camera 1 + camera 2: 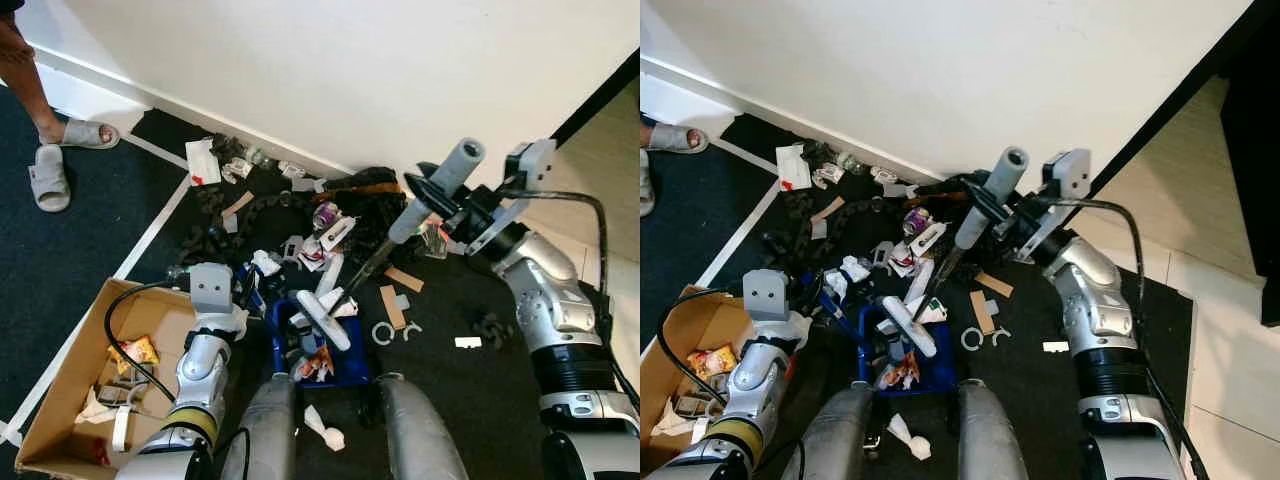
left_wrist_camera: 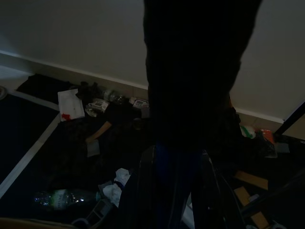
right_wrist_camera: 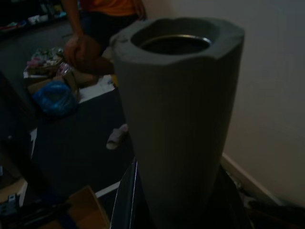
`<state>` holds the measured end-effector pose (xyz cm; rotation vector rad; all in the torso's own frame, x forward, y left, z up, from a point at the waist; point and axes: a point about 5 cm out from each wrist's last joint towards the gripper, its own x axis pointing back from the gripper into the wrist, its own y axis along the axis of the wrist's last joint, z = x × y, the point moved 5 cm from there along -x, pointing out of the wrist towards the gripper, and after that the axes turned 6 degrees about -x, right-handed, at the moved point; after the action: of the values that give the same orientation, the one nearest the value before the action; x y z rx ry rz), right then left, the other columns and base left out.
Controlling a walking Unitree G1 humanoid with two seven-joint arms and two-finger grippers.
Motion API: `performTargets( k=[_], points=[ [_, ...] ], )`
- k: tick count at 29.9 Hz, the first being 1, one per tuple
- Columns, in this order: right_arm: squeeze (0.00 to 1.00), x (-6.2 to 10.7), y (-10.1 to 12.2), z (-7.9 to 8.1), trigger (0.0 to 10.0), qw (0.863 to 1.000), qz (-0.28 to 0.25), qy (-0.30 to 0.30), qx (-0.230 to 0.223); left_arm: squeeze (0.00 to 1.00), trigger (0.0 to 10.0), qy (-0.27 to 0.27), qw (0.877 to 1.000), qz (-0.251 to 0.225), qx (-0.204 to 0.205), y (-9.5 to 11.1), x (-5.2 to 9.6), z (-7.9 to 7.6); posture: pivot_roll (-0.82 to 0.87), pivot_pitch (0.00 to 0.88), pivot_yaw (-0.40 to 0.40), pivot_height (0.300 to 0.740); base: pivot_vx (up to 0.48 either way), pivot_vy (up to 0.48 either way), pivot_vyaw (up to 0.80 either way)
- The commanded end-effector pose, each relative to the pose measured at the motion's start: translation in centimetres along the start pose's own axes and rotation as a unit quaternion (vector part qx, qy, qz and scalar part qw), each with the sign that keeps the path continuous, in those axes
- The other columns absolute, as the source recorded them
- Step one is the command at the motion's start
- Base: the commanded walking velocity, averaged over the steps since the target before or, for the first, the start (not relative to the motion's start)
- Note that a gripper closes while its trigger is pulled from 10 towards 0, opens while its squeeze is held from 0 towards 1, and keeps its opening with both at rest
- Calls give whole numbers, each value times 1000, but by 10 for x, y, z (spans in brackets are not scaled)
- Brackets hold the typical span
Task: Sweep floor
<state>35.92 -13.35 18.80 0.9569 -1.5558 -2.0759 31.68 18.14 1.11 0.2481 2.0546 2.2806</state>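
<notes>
Right pincer [image 1: 432,192] is clamping the broom's grey handle [image 1: 440,188], brush head [image 1: 322,318] resting over the blue dustpan [image 1: 345,372].
Left pincer [image 2: 174,183] is gripping the dustpan's blue handle; right wrist view is catching a person [image 3: 102,19] crouching behind.

We see a matt grey foam broom grip [image 1: 440,190], a cardboard box [image 1: 60,400], and dark, rough carpet [image 1: 60,260].

Right gripper [image 1: 432,195] clamped; left [image 1: 240,295] seemingly gripping.
</notes>
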Motion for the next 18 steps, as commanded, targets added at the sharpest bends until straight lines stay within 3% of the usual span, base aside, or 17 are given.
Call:
performTargets(
  k=[1, 5, 10, 16, 18],
  points=[
    [0, 1, 18, -1, 10000, 999, -32, 4, -1, 0, 10000, -2, 999, 34, 21, -18, 9, -8, 55, 230, -107, 740, 0, 0, 0],
    [0, 2, 39, -8, 10000, 997, -70, -6, -22, 0, 10000, -5, 999, 36, 24, -19, 8, -11, 52, 227, -107, 740, 0, 0, 0],
    [0, 2, 49, -12, 10000, 994, -96, -12, -41, 0, 10000, -7, 999, 38, 25, -19, 7, -13, 52, 223, -106, 740, 0, 0, 0],
    [0, 4, 55, -18, 10000, 994, -104, -26, -32, 0, 10000, -7, 999, 40, 26, -20, 7, -13, 52, 218, -106, 740, 0, 0, 0],
    [0, 6, 61, -27, 10000, 992, -111, -51, -19, 0, 10000, -7, 999, 41, 29, -20, 7, -13, 52, 215, -106, 740, 0, 0, 0]
  ],
)
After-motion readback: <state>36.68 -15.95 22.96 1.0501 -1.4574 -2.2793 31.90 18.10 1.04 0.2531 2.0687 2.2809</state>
